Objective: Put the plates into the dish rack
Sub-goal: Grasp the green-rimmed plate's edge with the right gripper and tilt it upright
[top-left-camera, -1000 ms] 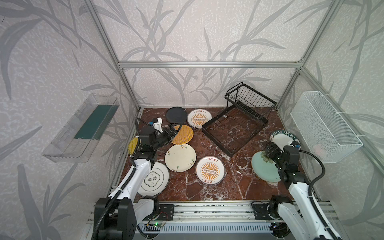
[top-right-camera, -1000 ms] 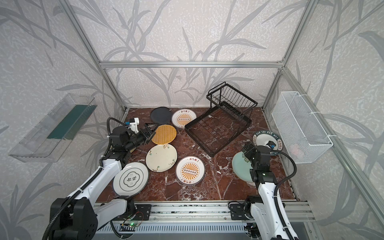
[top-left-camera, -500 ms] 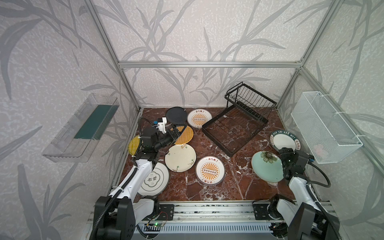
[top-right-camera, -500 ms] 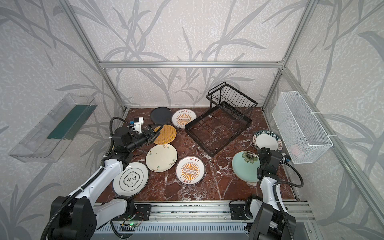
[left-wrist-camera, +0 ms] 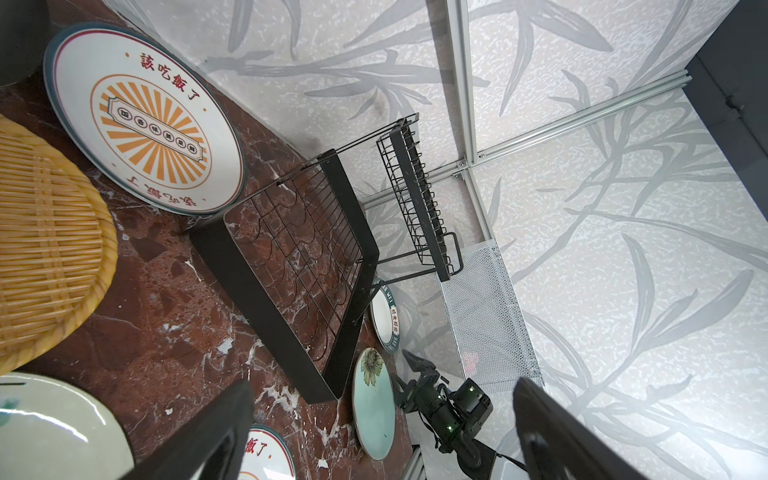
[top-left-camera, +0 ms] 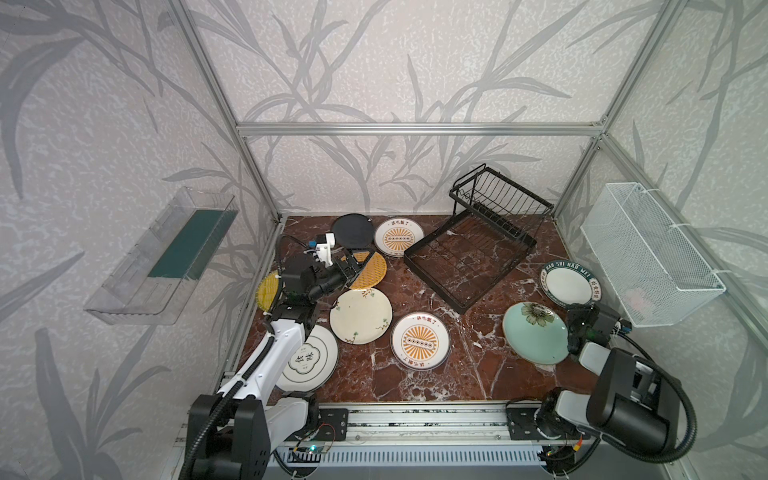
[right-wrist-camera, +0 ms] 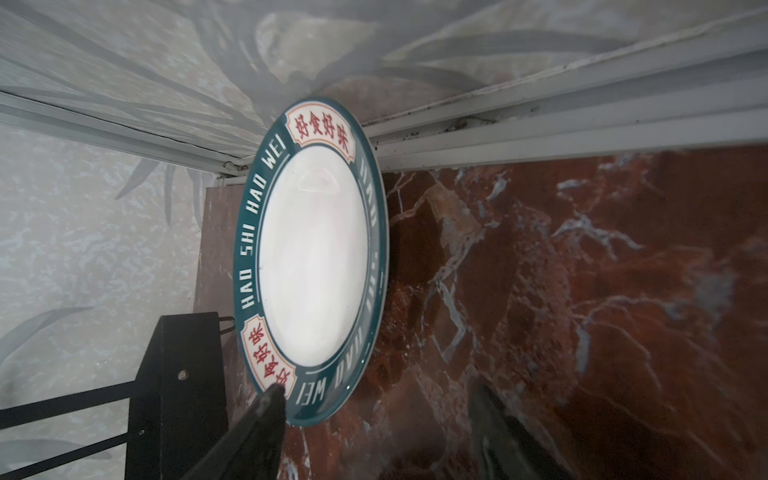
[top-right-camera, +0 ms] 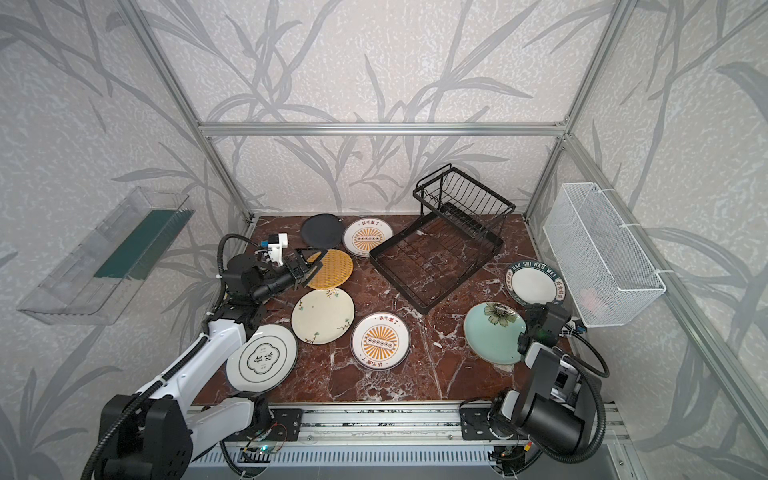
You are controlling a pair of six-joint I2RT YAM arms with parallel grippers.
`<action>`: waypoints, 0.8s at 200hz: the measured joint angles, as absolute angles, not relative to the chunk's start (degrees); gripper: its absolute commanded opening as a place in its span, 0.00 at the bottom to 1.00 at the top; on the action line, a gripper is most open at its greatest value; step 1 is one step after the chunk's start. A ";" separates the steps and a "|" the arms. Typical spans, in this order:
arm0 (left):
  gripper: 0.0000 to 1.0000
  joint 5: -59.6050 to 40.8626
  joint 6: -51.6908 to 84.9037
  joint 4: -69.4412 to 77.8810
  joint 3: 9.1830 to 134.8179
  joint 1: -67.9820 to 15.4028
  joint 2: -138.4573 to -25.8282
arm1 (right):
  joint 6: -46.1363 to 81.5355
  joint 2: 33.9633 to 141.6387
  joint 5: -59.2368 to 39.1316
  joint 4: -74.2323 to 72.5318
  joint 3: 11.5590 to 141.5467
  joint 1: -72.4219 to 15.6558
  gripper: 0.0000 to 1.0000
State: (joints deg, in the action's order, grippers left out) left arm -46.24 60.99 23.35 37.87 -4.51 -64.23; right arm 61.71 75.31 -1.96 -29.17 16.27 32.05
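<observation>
My right gripper [right-wrist-camera: 374, 395], jaws apart, lines up on the dark-rimmed plate [right-wrist-camera: 316, 257] right of the empty dish rack [top-left-camera: 469, 257], for an edge pinch, I judge; left gripper [left-wrist-camera: 382, 386] gapes over the woven plate [top-right-camera: 334, 270].

Red-brown marble counter [top-left-camera: 478, 374], veined white, with a black wire dish rack [top-left-camera: 465, 259]. Around the left gripper [top-left-camera: 358, 261]: orange woven plate [top-left-camera: 372, 272], yellow woven plate [top-left-camera: 267, 289], matte black plate [top-left-camera: 352, 231], cream sprigged plate [top-left-camera: 360, 316]. A sunburst plate [top-left-camera: 398, 237] is white with orange rays. Beside the right gripper [top-left-camera: 577, 308]: pale green flowered plate [top-left-camera: 534, 338], white teal-rimmed plate [top-left-camera: 568, 286].
</observation>
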 measured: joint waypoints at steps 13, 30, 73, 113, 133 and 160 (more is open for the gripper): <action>0.97 -46.26 61.58 24.14 37.87 -4.54 -64.25 | 62.02 78.32 -2.02 -33.39 16.62 32.27 0.63; 0.96 -46.24 62.06 24.80 37.87 -4.56 -64.27 | 62.61 82.52 -2.33 -38.92 17.02 32.51 0.61; 0.96 -46.13 62.96 25.78 37.87 -4.58 -64.31 | 64.55 90.80 -3.62 -47.42 17.76 32.95 0.54; 0.96 -45.39 63.29 26.13 37.87 -4.58 -64.31 | 65.87 94.50 -4.56 -51.37 18.22 32.95 0.38; 0.96 -44.91 63.64 26.55 37.87 -4.58 -64.31 | 66.24 95.57 -4.82 -52.31 18.26 32.97 0.30; 0.96 -44.53 63.99 26.70 37.87 -4.58 -64.31 | 66.50 96.53 -5.23 -52.73 18.26 32.97 0.18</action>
State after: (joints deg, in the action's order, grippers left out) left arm -44.53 63.99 26.70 37.87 -4.58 -64.31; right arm 66.50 96.53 -5.23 -52.73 18.26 32.97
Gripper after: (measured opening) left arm 0.959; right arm 0.227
